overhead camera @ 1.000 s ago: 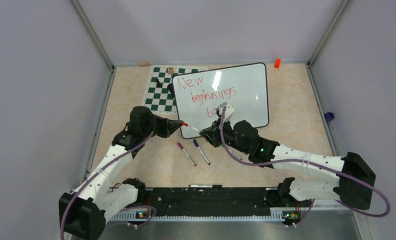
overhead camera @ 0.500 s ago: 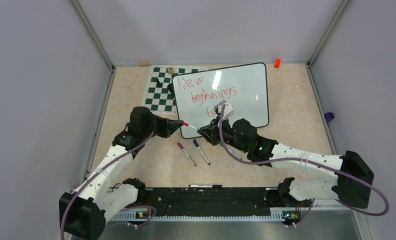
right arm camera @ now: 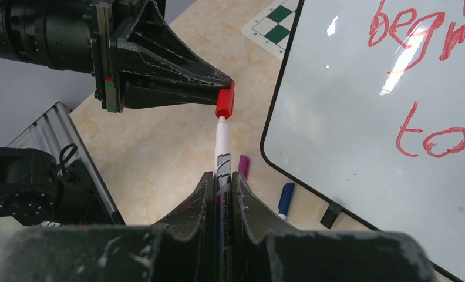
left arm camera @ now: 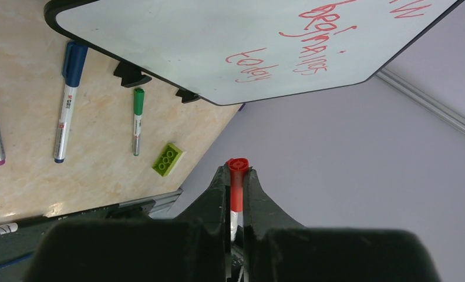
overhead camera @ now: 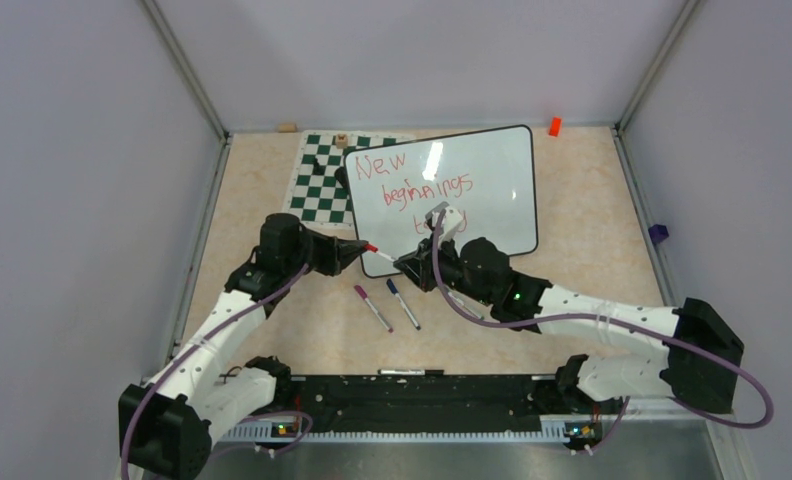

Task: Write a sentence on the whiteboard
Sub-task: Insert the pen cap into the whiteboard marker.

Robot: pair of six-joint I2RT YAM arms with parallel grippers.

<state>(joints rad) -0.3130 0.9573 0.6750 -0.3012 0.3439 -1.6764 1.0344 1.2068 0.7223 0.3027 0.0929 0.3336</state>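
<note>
Task surface: the whiteboard [overhead camera: 497,190] lies on the table at the far middle, its near-left corner just beyond the two fingertips
Writing: the sentence [overhead camera: 412,185] stands in red in three lines, "New beginnings today"; the right arm hides part of the last line in the top view, but the left wrist view shows it whole
Right arm: the right gripper [right arm camera: 221,182] is clamped on the barrel of the red marker [right arm camera: 222,153], writing end pointing away from its fingers
Left arm: the left gripper [right arm camera: 221,88] pinches the red cap [right arm camera: 225,104] at its fingertips
Deciding relation: the marker's long axis runs from the right gripper straight toward the left gripper; its white nib end meets the end of the cap facing it, just off the board's near-left corner and above the bare table
Step in hand (judged): capping, since the writing looks complete
Next move (judged): a short push along the marker's axis, cap and barrel kept in line; a sideways offset would catch the nib on the cap's rim
Not settled: whether the nib is already inside the cap
Also present: a purple marker [overhead camera: 372,307] and a blue marker [overhead camera: 404,304] lie side by side on the table, nearer the bases than the fingertips
</note>
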